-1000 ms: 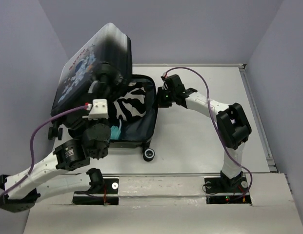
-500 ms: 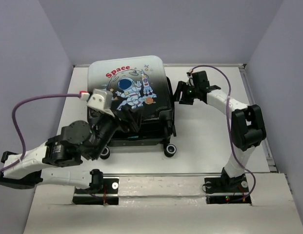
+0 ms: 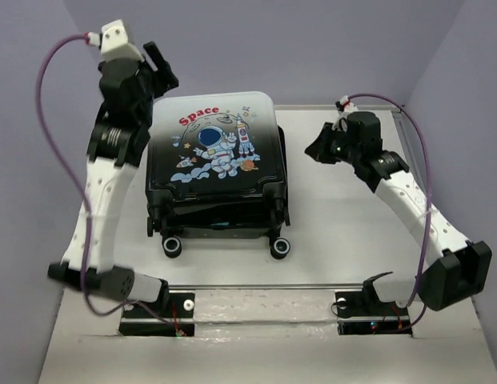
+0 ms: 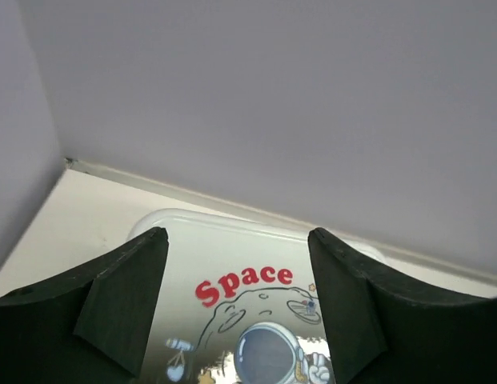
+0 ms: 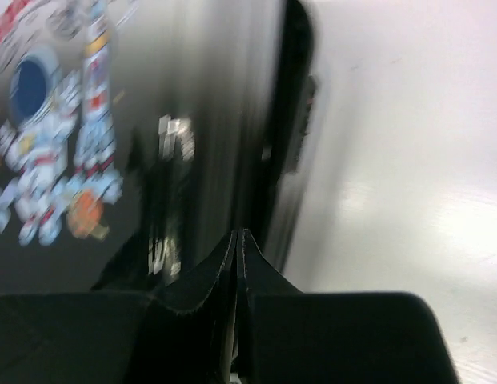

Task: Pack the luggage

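Luggage (image 3: 216,172) is seen lying flat and closed on the white worktop (image 3: 344,232), a little left of the middle. Its astronaut print and red "Space" lettering are turned upward, and its black wheels (image 3: 173,245) are pointed at the near edge. The left arm (image 3: 100,192) is stretched up along the left side of the scene, and the left jaws are carried high, just beyond the far left corner of the shell and clear of it. In the left wrist view the fingers (image 4: 124,296) are spread wide, and the far end of the luggage (image 4: 256,320), with its lettering, is framed in the gap below them. The lilac wall (image 4: 272,104) is seen behind. The right arm (image 3: 408,192) is bent in from the right. The right jaws are held beside the far right part of the luggage, apart from it, with a strip of bare worktop left between. In the right wrist view, which is blurred, the right jaws are pressed shut with their tips met. The dark right side of the luggage (image 5: 152,120) is shown just ahead and to the left of them, untouched.
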You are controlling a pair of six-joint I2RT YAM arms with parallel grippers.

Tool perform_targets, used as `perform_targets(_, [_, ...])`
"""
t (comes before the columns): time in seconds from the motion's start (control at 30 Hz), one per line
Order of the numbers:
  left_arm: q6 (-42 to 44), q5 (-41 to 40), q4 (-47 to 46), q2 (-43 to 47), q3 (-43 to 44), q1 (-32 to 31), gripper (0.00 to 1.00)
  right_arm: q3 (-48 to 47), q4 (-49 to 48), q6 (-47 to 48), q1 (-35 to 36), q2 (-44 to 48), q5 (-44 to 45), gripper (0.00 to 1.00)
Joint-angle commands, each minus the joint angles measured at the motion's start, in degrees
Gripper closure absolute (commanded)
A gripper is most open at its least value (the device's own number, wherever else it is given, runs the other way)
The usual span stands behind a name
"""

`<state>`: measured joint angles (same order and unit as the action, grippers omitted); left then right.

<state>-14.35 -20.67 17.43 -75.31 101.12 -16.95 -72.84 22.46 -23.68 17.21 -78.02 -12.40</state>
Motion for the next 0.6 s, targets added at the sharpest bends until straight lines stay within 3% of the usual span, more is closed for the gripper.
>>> perform_targets(0.0, [-4.02, 20.36, 8.64, -16.15, 15.29, 9.71, 0.18, 4.19, 1.54, 3.11, 15.68, 5.93, -1.58, 0.93])
perform_targets(0.07, [-4.11, 24.69, 12.17, -26.78, 29.04, 11.75, 0.14, 4.90, 2.06, 3.73, 21.87, 6.30, -1.05, 0.93])
perform_targets(0.13, [-4.02, 27.25, 14.64, -34.68, 36.92, 14.03, 0.09, 5.42, 2.50, 4.17, 29.58, 5.69, 0.18, 0.93])
perform_targets(0.23, [-6.12, 29.89, 8.96, -37.44, 34.41, 16.33, 0.01, 6.30, 3.47, 4.35, 36.37, 3.68, 1.15, 0.93])
perform_targets(0.37, [-6.57, 30.77, 5.95, -42.37, 34.41, 18.44, 0.01, 6.74, 4.26, 5.13, 38.07, -1.34, 2.73, 0.93])
perform_targets(0.57, [-5.87, 30.16, 3.40, -48.17, 37.48, 18.79, 0.01, 6.83, 4.79, 3.74, 34.83, -5.91, 21.27, 0.93])
